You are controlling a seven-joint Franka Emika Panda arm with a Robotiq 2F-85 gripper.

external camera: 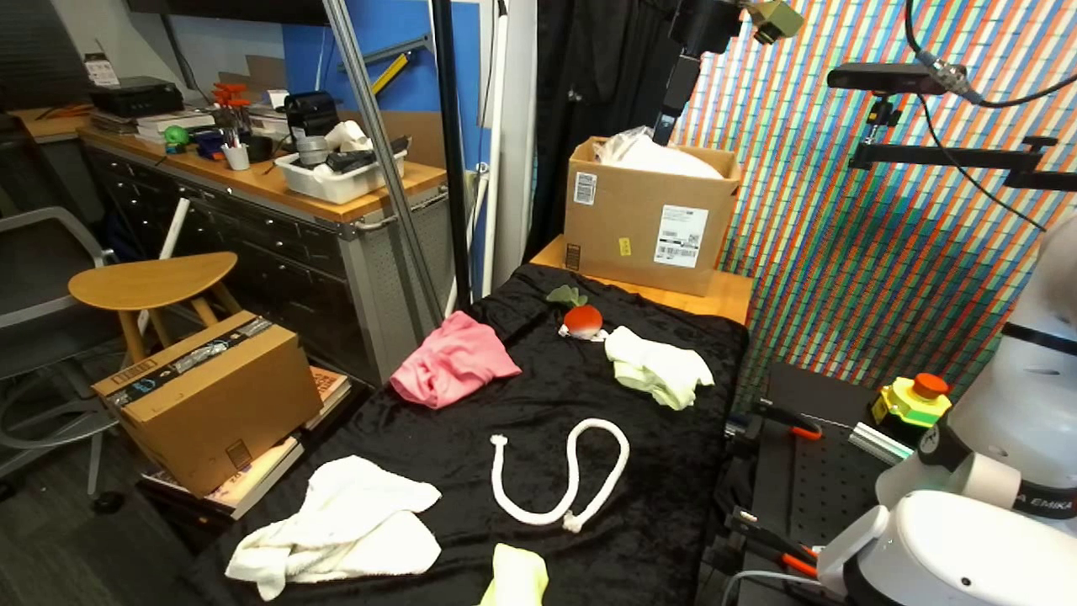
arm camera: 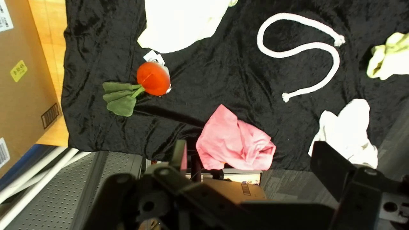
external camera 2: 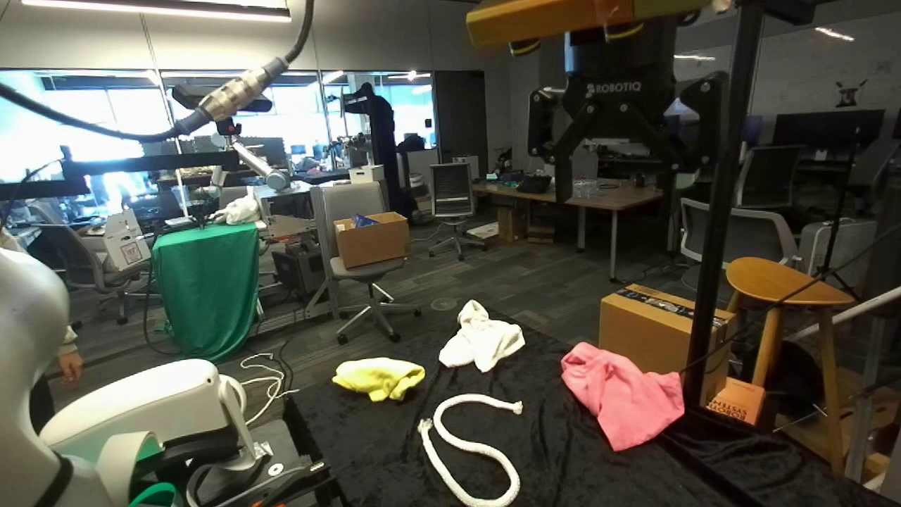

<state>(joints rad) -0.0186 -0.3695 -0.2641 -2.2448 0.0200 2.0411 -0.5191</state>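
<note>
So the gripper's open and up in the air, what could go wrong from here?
The pink cloth lies by the edge of the black cover, near a black post: a clumsy push might tip it off, or the open gripper might bump the post. And the cover is wrinkled, perhaps loose; pinched by mistake, it could drag the white rope and plush vegetable along.

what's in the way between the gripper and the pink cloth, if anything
Nothing visible stands between the open gripper and the pink cloth: in the wrist view nothing lies over it. A black pole rises close beside the cloth in both exterior views, so room on that side may be tight.
</note>
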